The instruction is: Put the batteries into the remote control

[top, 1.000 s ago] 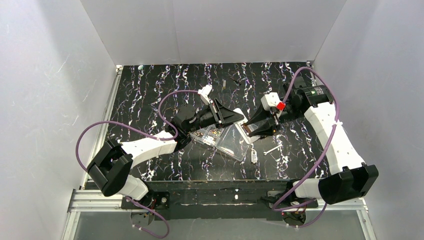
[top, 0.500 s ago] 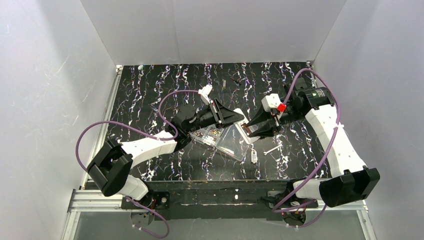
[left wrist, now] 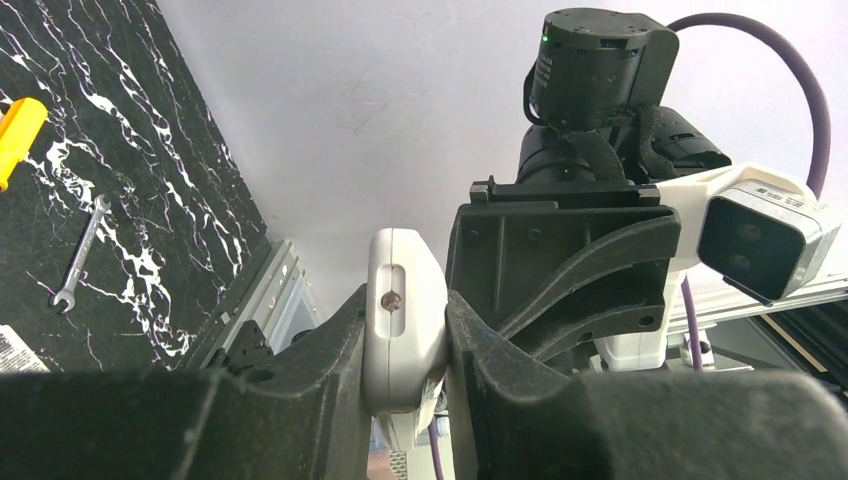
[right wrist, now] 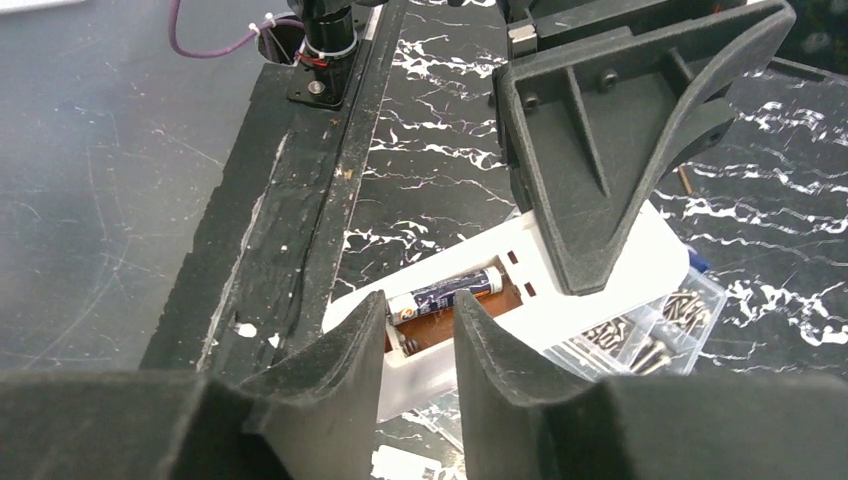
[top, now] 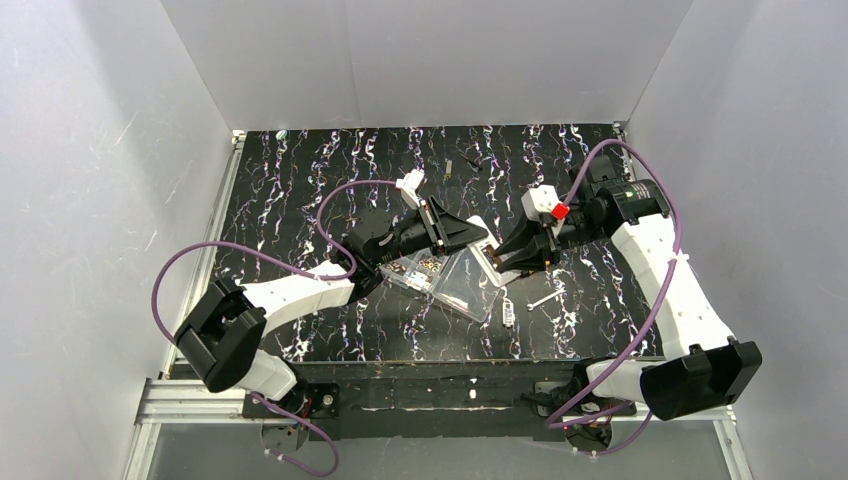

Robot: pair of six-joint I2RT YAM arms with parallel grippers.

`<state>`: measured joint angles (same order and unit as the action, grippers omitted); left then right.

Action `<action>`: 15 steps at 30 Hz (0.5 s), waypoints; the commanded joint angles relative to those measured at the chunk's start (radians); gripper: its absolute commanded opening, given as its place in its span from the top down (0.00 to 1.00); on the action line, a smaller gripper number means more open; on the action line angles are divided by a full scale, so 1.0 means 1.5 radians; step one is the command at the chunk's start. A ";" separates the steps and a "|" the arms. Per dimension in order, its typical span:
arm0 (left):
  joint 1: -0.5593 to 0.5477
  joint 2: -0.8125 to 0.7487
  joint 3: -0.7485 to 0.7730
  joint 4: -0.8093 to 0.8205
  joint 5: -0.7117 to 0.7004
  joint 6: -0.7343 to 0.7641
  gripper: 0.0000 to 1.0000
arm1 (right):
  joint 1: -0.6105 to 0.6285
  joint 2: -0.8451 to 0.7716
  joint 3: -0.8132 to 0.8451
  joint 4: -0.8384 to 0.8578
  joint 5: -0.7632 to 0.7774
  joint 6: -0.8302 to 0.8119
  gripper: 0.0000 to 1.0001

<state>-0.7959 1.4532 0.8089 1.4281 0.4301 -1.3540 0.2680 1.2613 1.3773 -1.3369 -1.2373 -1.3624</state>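
The white remote control [top: 489, 256] is held off the table over the clear box, with its battery bay open. My left gripper [top: 472, 238] is shut on its far end; in the left wrist view the remote [left wrist: 404, 318] is clamped edge-on between both fingers. In the right wrist view the remote [right wrist: 600, 300] shows one dark-labelled battery [right wrist: 446, 293] lying in the brown bay, and a left finger [right wrist: 600, 160] presses on its far part. My right gripper [right wrist: 420, 345] is narrowly open and empty, just above the bay's near end; it also shows in the top view [top: 506, 262].
A clear organiser box [top: 452, 282] with screws lies under the remote. A small wrench [top: 543, 298] and a white printed label [top: 508, 312] lie to its right. A yellow screwdriver handle [left wrist: 18, 135] lies on the table. The table's front edge [right wrist: 290, 230] is near.
The right arm has shifted slightly, its wrist drawing a little left and up over the remote. The left arm and the remote have not moved.
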 commanded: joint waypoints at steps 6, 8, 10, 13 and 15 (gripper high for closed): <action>-0.003 -0.010 0.039 0.073 0.019 -0.010 1.00 | -0.004 0.001 -0.010 0.030 0.014 0.043 0.71; -0.003 -0.009 0.040 0.073 0.019 -0.010 1.00 | -0.004 0.002 -0.012 0.037 0.018 0.053 0.72; -0.003 -0.008 0.041 0.073 0.019 -0.010 1.00 | -0.004 0.003 -0.012 0.042 0.022 0.062 0.74; -0.003 -0.007 0.045 0.073 0.018 -0.010 1.00 | -0.003 0.004 -0.013 0.053 0.026 0.080 0.78; -0.004 -0.006 0.046 0.073 0.018 -0.009 1.00 | -0.003 0.004 -0.017 0.067 0.033 0.095 0.80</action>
<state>-0.7937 1.4658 0.8165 1.4223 0.4229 -1.3540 0.2676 1.2613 1.3628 -1.3125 -1.2118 -1.2655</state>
